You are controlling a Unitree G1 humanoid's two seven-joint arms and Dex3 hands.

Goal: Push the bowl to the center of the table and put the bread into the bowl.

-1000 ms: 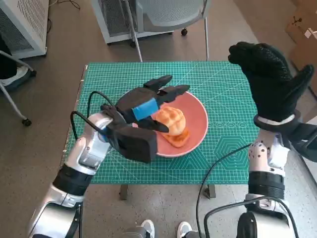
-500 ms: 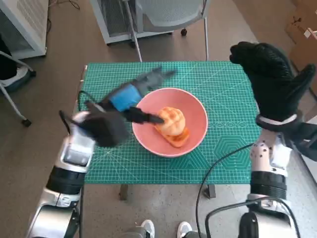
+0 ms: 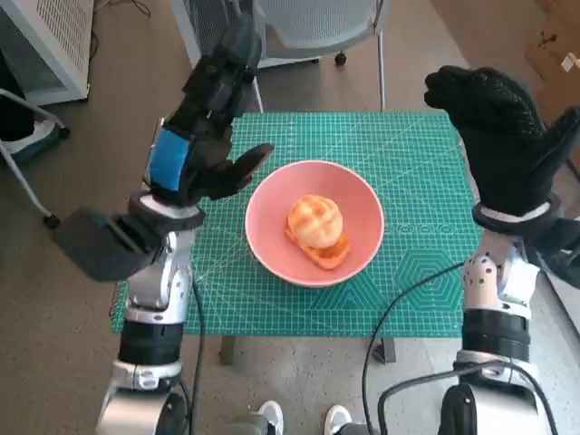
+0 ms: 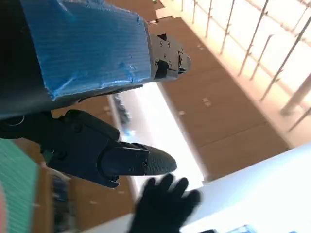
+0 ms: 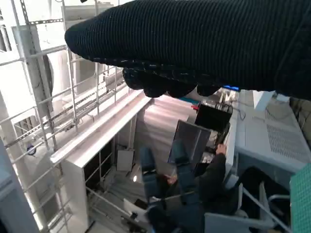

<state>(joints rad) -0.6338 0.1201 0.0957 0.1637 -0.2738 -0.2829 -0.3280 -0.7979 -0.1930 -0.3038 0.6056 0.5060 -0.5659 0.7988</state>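
Head view shows the left hand (image 3: 204,127) raised above the table's left edge, fingers spread and holding nothing; the right hand (image 3: 503,136) is likewise lifted at the right side, fingers apart and empty. Between them the pink bowl (image 3: 362,237) sits near the middle of the green cutting mat (image 3: 426,181), with the bread (image 3: 314,220) lying inside it. Judging by this, the task looks done; what remains is to draw both arms back without clipping the bowl's rim. Bare mat surrounds the bowl on all sides.
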